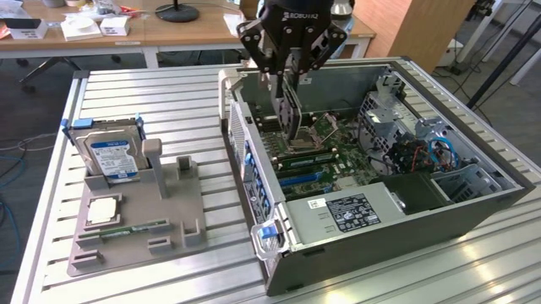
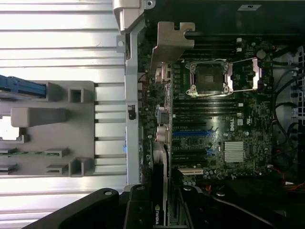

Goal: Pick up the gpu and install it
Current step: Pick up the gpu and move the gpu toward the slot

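Note:
The gpu, a thin dark card, hangs edge-down inside the open computer case, above the motherboard. My gripper is shut on the card's upper edge. In the wrist view the gpu shows edge-on between my fingers. Its pale metal bracket sits close to the case's rear wall. The card runs crosswise to the blue slot. Whether its lower edge touches the board I cannot tell.
A grey fixture tray stands on the slatted table at the exterior view's left. It holds a hard drive with a blue label, a processor chip and a green memory stick. Cables and a drive cage crowd the case's right side.

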Robot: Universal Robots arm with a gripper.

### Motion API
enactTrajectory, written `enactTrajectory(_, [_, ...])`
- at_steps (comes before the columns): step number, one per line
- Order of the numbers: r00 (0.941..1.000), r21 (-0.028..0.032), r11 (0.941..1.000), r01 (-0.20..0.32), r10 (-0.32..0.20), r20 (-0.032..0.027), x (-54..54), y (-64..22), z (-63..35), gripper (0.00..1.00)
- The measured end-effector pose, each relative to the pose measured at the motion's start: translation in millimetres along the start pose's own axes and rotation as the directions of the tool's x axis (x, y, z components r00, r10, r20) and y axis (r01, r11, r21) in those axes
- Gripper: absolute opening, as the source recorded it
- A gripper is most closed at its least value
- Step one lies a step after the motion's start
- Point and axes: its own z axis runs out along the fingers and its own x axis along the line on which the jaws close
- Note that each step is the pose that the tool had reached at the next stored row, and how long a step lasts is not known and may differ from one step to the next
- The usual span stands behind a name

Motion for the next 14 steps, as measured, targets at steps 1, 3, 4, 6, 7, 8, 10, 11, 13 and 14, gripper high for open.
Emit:
enactTrajectory(1, [1.0000,-0.0001,1.0000,0.000,0.000,0.0001,-3.7,0.2,0.1,0.26])
enactTrajectory(3, [1.0000,0.0001,1.0000,0.000,0.000,0.0000,-12.1,0.5,0.3,0.26])
enactTrajectory(4, [1.0000,0.0001,1.0000,0.000,0.000,-0.0001,-16.0,0.7,0.4,0.26])
enactTrajectory(6, [1.0000,0.0001,1.0000,0.000,0.000,0.0000,-24.0,1.0,0.5,0.26])
enactTrajectory(7, [1.0000,0.0001,1.0000,0.000,0.000,-0.0001,-28.2,1.2,0.6,0.26])
enactTrajectory(8, [1.0000,0.0000,1.0000,0.000,0.000,0.0000,-32.5,1.4,0.8,0.26])
enactTrajectory(10, [1.0000,0.0000,1.0000,0.000,0.000,0.0000,-41.8,1.8,1.0,0.26])
enactTrajectory(11, [1.0000,0.0000,1.0000,0.000,0.000,0.0000,-46.3,1.9,1.1,0.26])
enactTrajectory(13, [1.0000,-0.0001,1.0000,0.000,0.000,0.0000,-55.2,2.4,1.4,0.26])
enactTrajectory(14, [1.0000,0.0000,1.0000,0.000,0.000,0.0000,-59.4,2.5,1.4,0.26])
